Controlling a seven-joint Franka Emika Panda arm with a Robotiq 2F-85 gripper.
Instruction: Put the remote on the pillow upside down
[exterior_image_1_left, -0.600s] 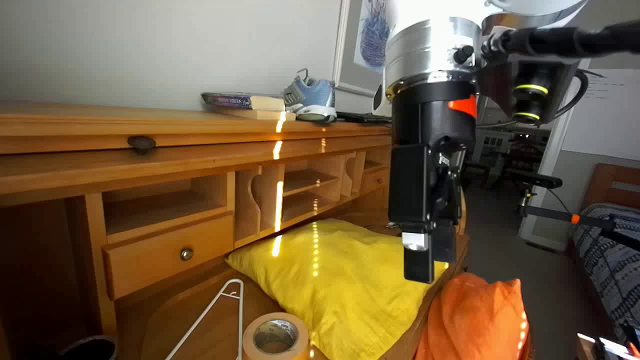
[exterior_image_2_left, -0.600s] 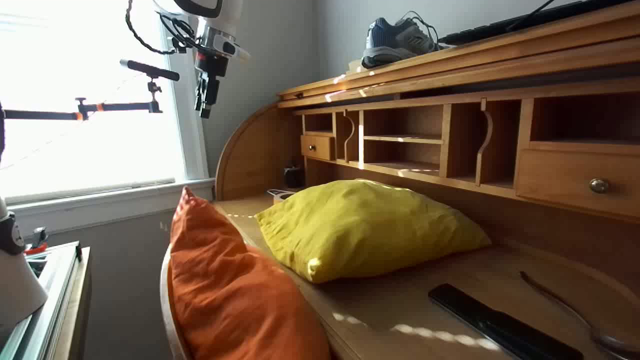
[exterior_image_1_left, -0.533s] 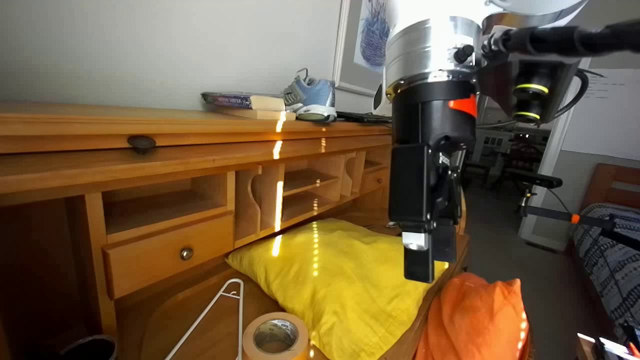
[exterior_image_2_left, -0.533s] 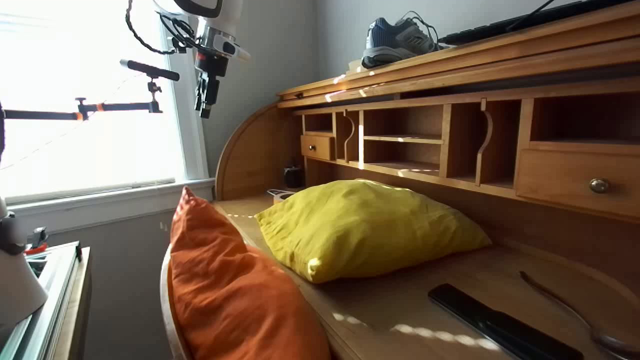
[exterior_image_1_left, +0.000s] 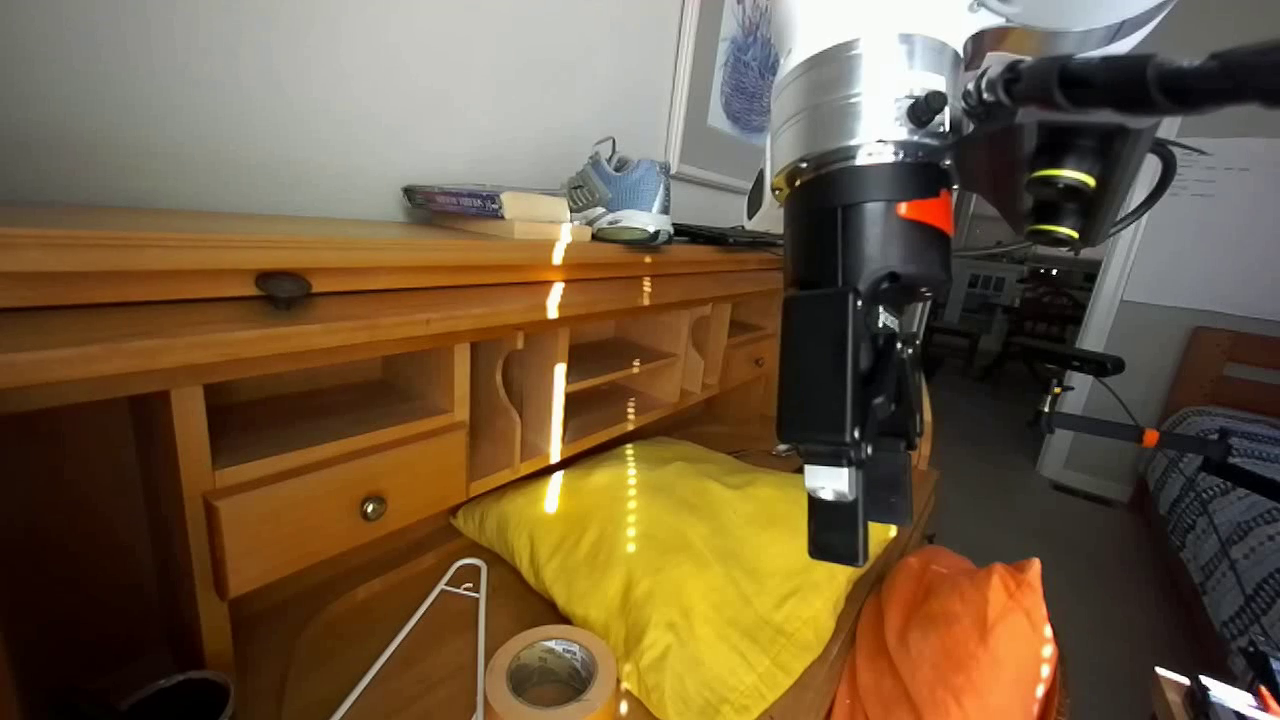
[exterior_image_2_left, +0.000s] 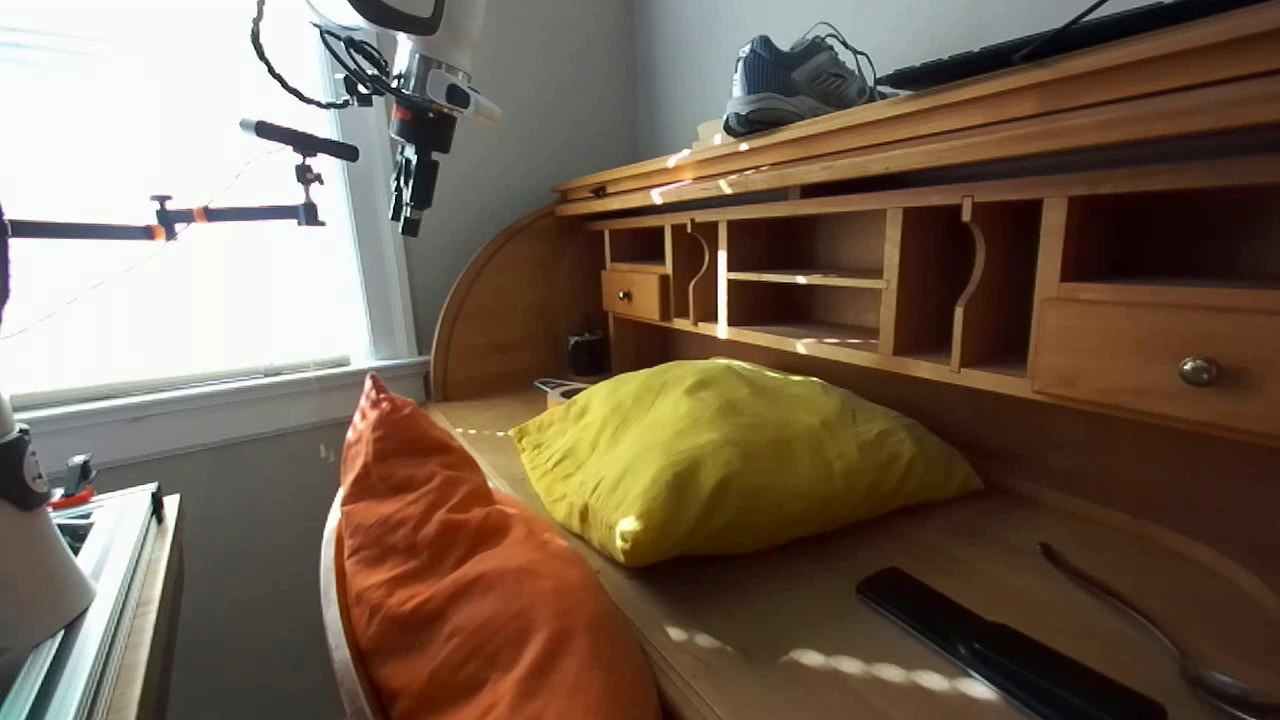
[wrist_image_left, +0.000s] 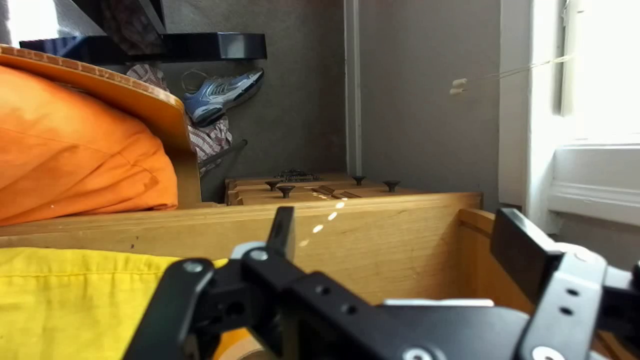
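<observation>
wooden desk (exterior_image_2_left: 770, 610), bright window (exterior_image_2_left: 180, 290), gray wall (exterior_image_1_left: 300, 100), dark floor (exterior_image_1_left: 1000, 470), sun flecks (exterior_image_2_left: 888, 671)

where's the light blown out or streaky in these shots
In an exterior view the window is washed out to white, and sun spots lie beside the black remote; in an exterior view solid and dotted sun streaks mark the yellow pillow; in the wrist view, the window at the right edge glares white too.

Both exterior views share the surface (exterior_image_2_left: 790, 600) from opposite ends; the wrist view looks closely past the tool (wrist_image_left: 398, 232).
</observation>
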